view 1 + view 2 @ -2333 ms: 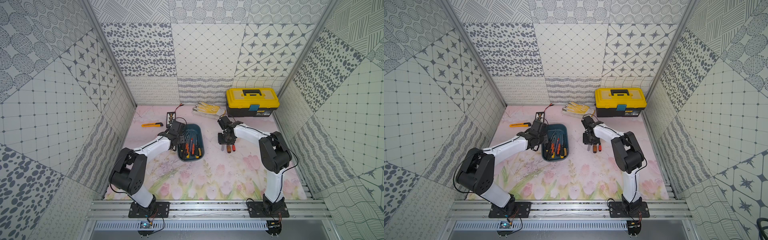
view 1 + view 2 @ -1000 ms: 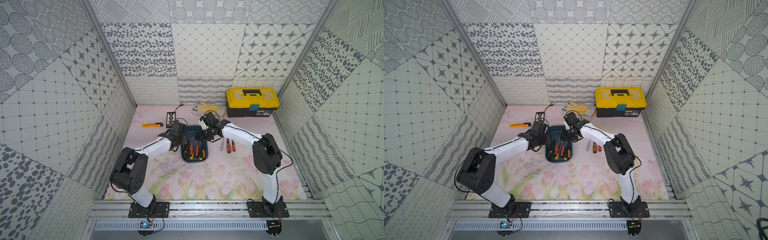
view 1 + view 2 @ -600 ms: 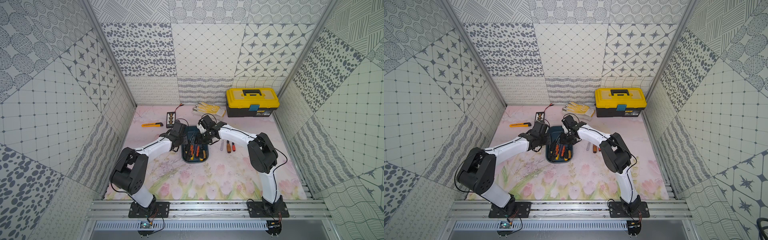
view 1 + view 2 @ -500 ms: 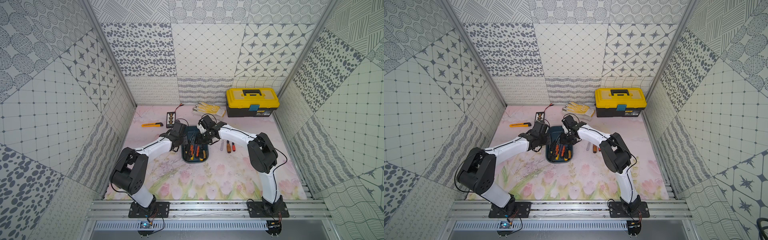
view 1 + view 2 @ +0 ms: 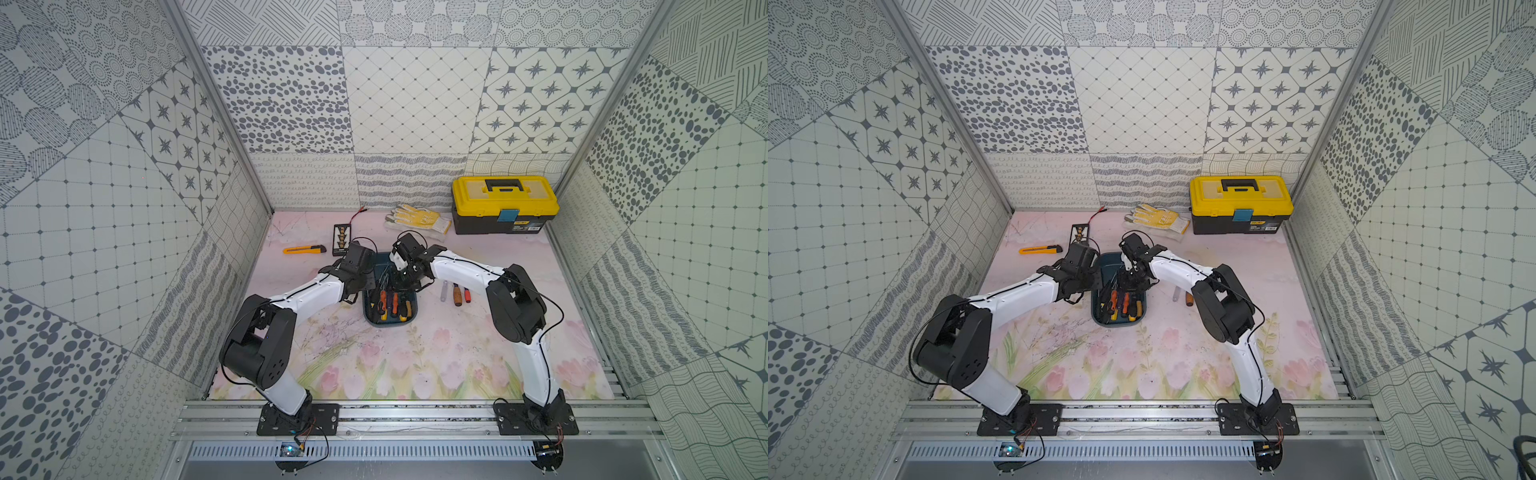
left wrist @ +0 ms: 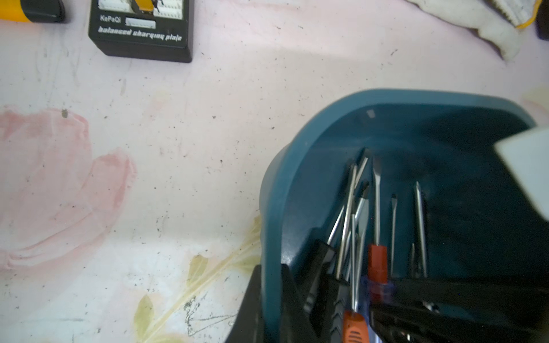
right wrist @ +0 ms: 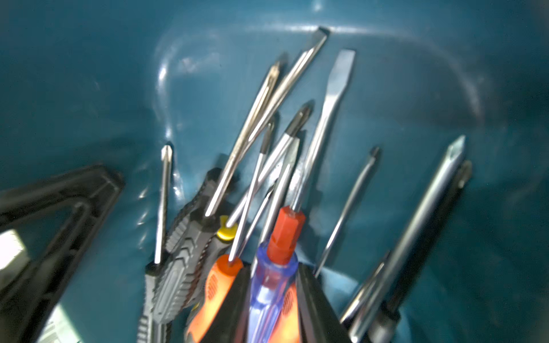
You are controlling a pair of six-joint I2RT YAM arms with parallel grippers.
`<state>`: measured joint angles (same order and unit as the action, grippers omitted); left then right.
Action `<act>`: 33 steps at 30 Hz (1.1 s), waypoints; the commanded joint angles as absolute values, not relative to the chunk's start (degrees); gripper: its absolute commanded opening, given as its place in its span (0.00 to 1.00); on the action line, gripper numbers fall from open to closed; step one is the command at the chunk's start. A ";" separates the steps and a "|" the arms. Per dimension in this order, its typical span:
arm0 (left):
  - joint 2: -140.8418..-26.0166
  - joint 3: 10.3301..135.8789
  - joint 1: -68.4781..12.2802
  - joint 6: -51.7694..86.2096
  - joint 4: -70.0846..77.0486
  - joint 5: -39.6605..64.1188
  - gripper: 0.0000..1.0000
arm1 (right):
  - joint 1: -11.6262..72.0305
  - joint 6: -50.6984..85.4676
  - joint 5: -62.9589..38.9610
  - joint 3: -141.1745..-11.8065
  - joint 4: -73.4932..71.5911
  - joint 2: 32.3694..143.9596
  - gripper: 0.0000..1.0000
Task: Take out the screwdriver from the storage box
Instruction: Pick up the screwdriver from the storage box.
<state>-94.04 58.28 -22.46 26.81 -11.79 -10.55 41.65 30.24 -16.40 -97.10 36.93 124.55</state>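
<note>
Progress, in both top views: three screwdrivers (image 5: 457, 294) lie near the right gripper (image 5: 402, 282), itself inside the shallow teal-blue plastic storage box (image 5: 390, 324). Left wrist: left gripper (image 6: 274, 306) clamps its wall. Right wrist: jaws pinch a translucent blue-handled screwdriver (image 7: 271, 282), not yet lifted.

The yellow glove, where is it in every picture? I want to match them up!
In a top view: the yellow glove lies near the back wall, beside the yellow toolbox.
In a top view: same spot, beside the toolbox.
Left wrist: its white cuff lies beyond the storage box, cut off by the frame.
Right wrist: not in it; only the box's inside.
Shared landmark: the teal storage box, in all four.
</note>
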 commanded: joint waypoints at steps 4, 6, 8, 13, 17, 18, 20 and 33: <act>-93.77 59.92 -22.68 25.80 -7.56 -10.54 0.00 | 42.69 27.31 -13.26 -99.46 41.98 127.84 0.37; -93.70 59.94 -22.67 25.84 -7.55 -10.55 0.00 | 42.69 26.91 -12.30 -99.60 42.71 127.81 0.32; -93.69 59.89 -22.68 25.85 -7.59 -10.80 0.00 | 42.67 26.89 -11.65 -99.17 42.62 127.25 0.26; -93.91 59.99 -22.67 26.09 -7.72 -12.03 0.00 | 42.64 26.92 -10.33 -99.05 42.26 125.93 0.16; -94.26 60.05 -22.65 26.37 -7.95 -12.97 0.00 | 42.63 27.01 -10.60 -99.23 41.58 125.38 0.09; -94.39 60.09 -22.63 26.45 -8.07 -13.29 0.00 | 42.69 27.03 -10.69 -99.23 41.39 125.25 0.07; -94.53 60.21 -22.57 26.59 -8.44 -13.87 0.00 | 42.66 27.24 -10.59 -98.93 40.88 124.82 0.05; -94.51 60.66 -21.79 27.33 -9.78 -15.57 0.00 | 42.50 28.30 -7.88 -96.44 36.77 120.62 0.00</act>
<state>-94.61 59.29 -22.33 27.27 -12.47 -11.22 42.74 29.32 -11.46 -97.41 37.28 123.31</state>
